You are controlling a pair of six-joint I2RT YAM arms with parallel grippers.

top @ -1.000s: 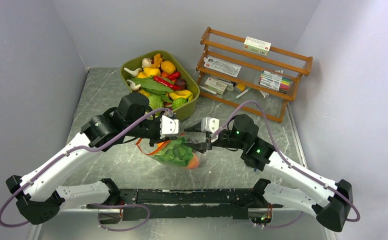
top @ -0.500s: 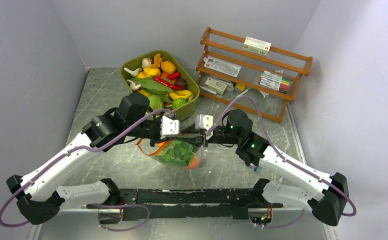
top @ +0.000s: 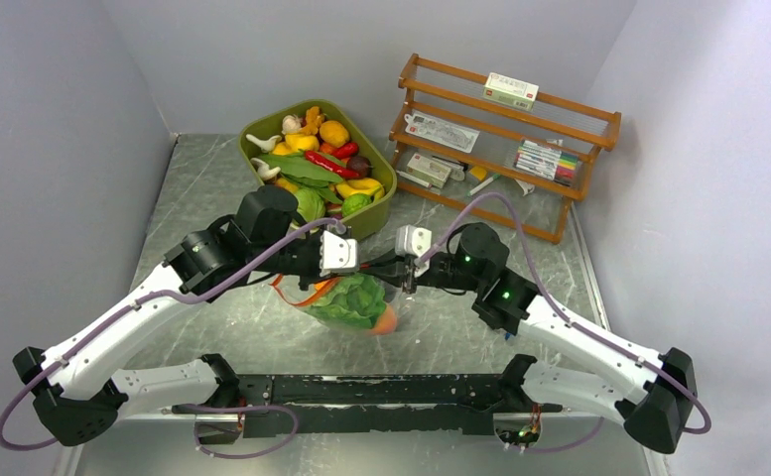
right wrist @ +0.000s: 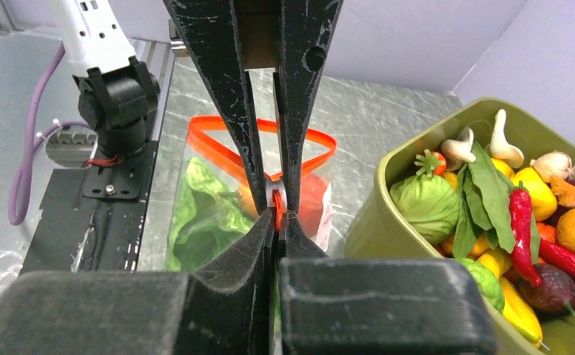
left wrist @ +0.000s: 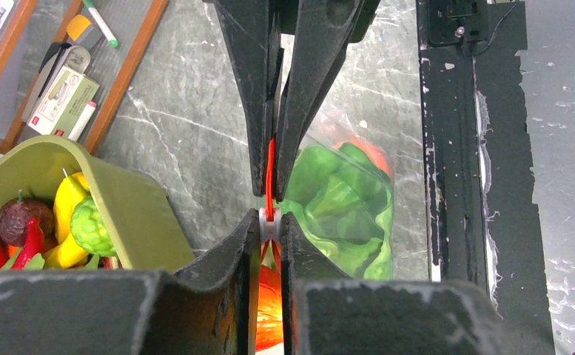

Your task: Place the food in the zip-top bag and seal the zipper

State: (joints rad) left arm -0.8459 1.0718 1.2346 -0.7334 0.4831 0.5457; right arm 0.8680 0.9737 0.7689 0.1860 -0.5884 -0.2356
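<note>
Grey marbled surface point(top: 212, 188) fills the overhead view, closed in by plain pale walls. The left tool point(top: 364, 267) and right tool point(top: 389, 270) meet tip to tip at mid-surface. Directly below their tips sits the zip-top bag point(top: 333, 309), with lettuce point(top: 353, 300) and a peach point(top: 386, 319) inside. Its orange-red zipper point(top: 292, 296) loops out beneath the left tool. Beyond both tools stand an olive tub point(top: 381, 210) of toy produce and a wooden rack point(top: 560, 223).

From the left wrist, the left tool point(left wrist: 269, 224) is pressed together on the zipper point(left wrist: 271, 164), with a small pale piece caught between its tips. The right tool point(left wrist: 269, 185) comes in from straight ahead, pinching the same strip just beyond. The bag's green lettuce point(left wrist: 336, 211) lies to the right of the fingers and the tub point(left wrist: 140, 214) to their left.

From the right wrist, the right tool point(right wrist: 277, 216) is clamped on the zipper point(right wrist: 217, 135), facing the left tool point(right wrist: 273, 194), which grips it just ahead. The zip-top bag point(right wrist: 210, 222) hangs under both tools. The tub point(right wrist: 388, 174), holding a cabbage point(right wrist: 426, 205), is on the right.
</note>
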